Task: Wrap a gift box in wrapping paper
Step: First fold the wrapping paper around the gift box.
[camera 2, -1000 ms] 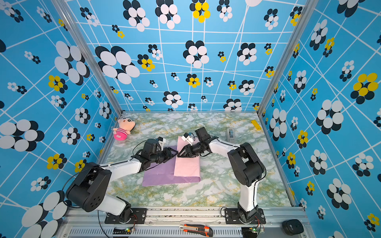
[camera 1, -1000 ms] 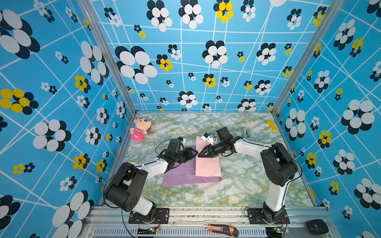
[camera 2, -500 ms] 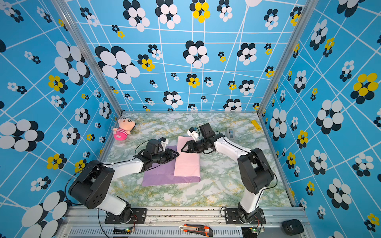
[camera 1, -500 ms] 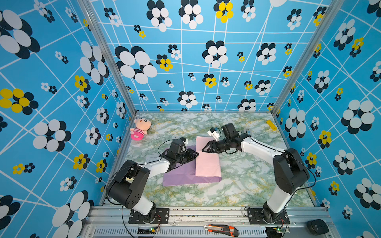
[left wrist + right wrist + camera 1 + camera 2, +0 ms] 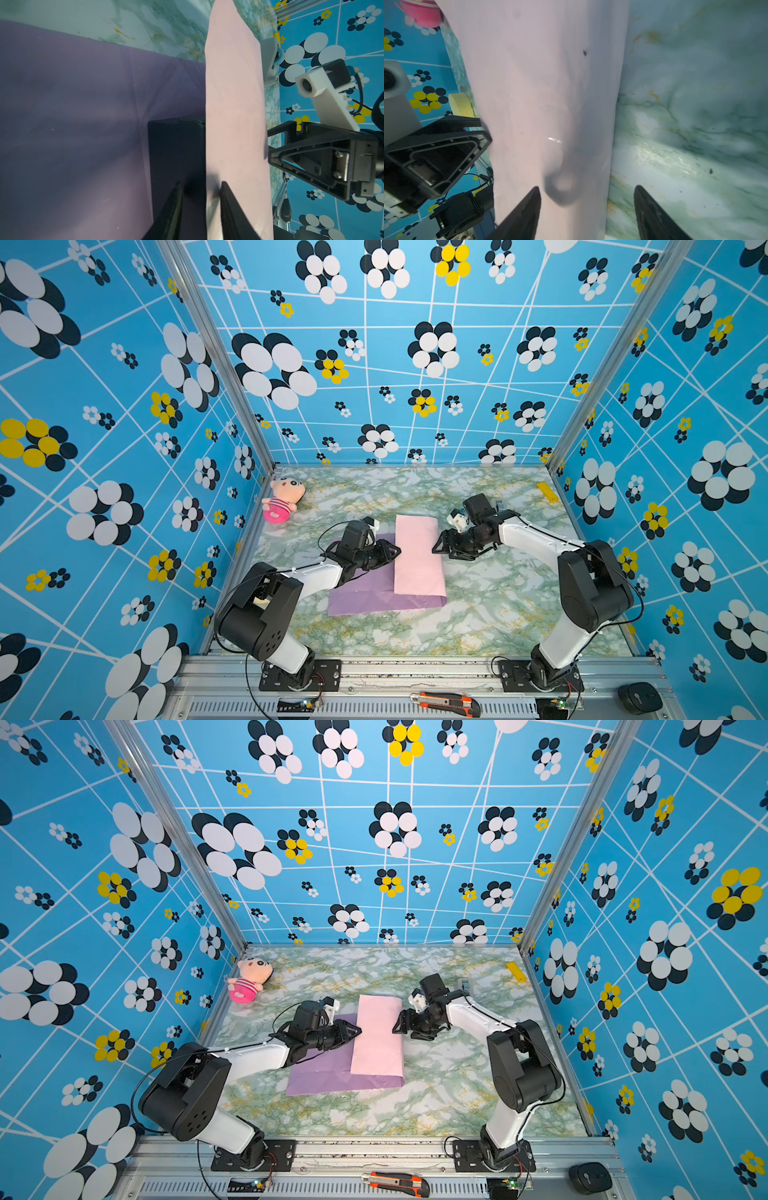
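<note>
Left gripper (image 5: 201, 184): straddling creased pink-lilac paper sheet (image 5: 417, 556) to secure fold over matte black cardboard box (image 5: 176, 149); clamping untellable.
Right gripper (image 5: 587, 187): I'm hovering at sheet's 3 o'clock, fingers spread.

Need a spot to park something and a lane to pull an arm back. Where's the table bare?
Bare: the wide strip between the wrapping paper and the front rail; also the far strip along the back wall, between the plush doll and the right arm. Crowded: mid-table, where the left gripper and right gripper flank the pink flap.
</note>
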`<action>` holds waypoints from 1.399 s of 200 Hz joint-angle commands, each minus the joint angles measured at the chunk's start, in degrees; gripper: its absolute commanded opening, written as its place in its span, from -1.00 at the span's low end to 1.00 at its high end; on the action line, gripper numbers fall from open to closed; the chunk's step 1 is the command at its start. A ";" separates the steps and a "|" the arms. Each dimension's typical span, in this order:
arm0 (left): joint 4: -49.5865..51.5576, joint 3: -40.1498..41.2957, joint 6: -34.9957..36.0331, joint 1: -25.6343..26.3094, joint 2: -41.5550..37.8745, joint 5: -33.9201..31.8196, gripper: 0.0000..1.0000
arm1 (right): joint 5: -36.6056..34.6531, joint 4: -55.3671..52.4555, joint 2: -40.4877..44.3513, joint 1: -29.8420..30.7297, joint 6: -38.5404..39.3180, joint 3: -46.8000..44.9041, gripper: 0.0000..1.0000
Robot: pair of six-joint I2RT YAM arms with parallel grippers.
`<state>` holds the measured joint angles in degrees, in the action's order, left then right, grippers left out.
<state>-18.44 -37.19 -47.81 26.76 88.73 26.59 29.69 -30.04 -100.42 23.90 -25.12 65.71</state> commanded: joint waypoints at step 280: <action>1.82 2.65 1.11 1.86 0.10 -2.59 -0.27 | -10.80 -7.40 -5.22 7.93 0.08 9.60 0.68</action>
<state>-19.84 -36.07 -47.99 28.25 88.71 25.71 18.48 -38.59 -103.13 31.48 -23.66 76.62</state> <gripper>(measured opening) 0.359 0.847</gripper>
